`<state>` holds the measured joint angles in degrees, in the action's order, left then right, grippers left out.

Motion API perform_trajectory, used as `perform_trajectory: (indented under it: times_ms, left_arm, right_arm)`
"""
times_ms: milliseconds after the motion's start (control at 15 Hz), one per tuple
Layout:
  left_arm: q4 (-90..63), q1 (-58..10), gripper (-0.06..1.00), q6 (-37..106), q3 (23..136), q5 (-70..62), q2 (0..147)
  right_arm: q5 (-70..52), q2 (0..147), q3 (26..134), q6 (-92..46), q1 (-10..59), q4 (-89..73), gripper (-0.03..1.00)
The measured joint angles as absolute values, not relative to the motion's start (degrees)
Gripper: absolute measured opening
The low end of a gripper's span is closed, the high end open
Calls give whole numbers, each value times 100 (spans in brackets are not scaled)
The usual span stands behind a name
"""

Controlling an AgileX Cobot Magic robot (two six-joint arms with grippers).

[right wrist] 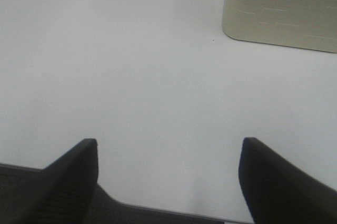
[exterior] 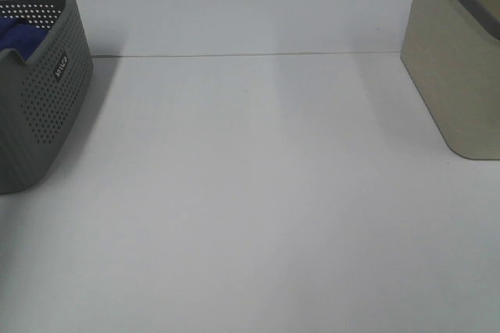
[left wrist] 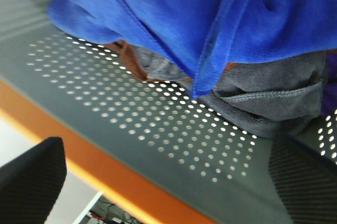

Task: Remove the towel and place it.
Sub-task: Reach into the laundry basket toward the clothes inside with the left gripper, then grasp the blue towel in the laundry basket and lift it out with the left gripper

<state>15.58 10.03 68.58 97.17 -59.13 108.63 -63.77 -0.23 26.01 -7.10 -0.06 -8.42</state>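
The royal-blue towel (exterior: 17, 34) lies inside the grey perforated basket (exterior: 48, 106) at the far left of the table. In the left wrist view the towel (left wrist: 200, 13) lies crumpled over a grey cloth (left wrist: 263, 98) and something brown against the basket's dotted wall (left wrist: 158, 124). My left gripper (left wrist: 168, 182) is open, its two black fingers spread wide just outside that wall, holding nothing. My right gripper (right wrist: 168, 176) is open and empty above bare white table. Neither gripper shows in the exterior high view.
A beige bin (exterior: 461, 75) stands at the far right of the table; it also shows in the right wrist view (right wrist: 281, 8). An orange edge (left wrist: 105, 171) runs below the basket wall. White table (exterior: 258, 192) spreads between basket and bin.
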Motion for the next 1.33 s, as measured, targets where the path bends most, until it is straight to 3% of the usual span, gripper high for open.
perform_trajectory:
  times_ms: [533, 733, 867, 1067, 1200, 1333]
  left_arm:
    - [1593, 1054, 99, 7053, 9723, -5334, 12256]
    - [1599, 1054, 93, 7065, 9723, -5334, 12301]
    - [1599, 1054, 68, 7070, 9723, -5346, 12301]
    - [1604, 1054, 12, 7070, 9723, -5351, 12301]
    - [1604, 1054, 0, 6961, 9723, -5351, 12307]
    - [1604, 1054, 0, 6875, 9723, -5351, 12307]
  right_arm:
    - [-6377, -23, 2601, -710, -6, -842, 73]
    - [-6377, -23, 2601, -710, -6, -842, 73]
    - [-6377, -23, 2601, -710, -6, -842, 73]
    - [-6377, -23, 2601, -710, -6, -842, 73]
    - [-6377, -23, 2601, -710, -6, -842, 73]
    - [-6377, -23, 2601, -710, -6, -842, 73]
